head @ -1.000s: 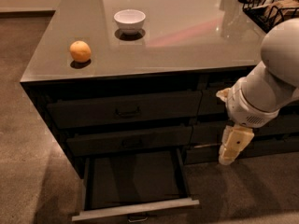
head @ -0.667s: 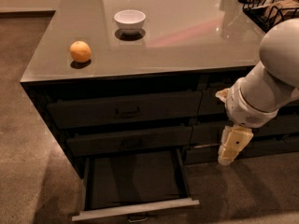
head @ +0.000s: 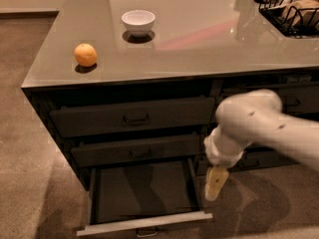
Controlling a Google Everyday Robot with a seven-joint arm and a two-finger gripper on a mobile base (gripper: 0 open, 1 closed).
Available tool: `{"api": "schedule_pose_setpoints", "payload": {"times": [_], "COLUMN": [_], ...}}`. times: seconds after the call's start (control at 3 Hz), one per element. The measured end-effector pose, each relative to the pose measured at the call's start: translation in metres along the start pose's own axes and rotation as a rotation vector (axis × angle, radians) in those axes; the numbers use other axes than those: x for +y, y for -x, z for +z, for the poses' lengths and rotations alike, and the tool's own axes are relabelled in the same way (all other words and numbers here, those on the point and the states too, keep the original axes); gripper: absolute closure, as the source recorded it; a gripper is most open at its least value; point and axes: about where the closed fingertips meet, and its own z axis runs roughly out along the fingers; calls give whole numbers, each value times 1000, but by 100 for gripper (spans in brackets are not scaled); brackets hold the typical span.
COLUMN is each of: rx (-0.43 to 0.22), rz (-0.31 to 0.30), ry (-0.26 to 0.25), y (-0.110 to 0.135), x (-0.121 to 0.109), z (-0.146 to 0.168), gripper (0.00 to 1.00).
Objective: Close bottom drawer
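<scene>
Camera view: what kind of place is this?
Probably a kitchen or break room: a counter with drawers, a bowl and an orange on top, a wire basket at the back. The gripper hangs beside the open bottom drawer.

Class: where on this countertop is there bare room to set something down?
Between the white bowl and the wire basket, and the front edge right of the orange. Crowded at the basket's corner. The gripper hangs right of the open bottom drawer.
</scene>
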Motion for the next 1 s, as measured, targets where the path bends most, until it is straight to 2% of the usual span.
{"api": "schedule_pose_setpoints", "payload": {"times": [0.33, 0.67, 1.0], "rx": [-36, -35, -16], "rz": [7, 7, 0], "ry": [13, 17, 87], "y": [2, 2, 3], "x": [-2, -3, -11], "z": [44, 47, 100], "gripper": [0, 0, 0]}}
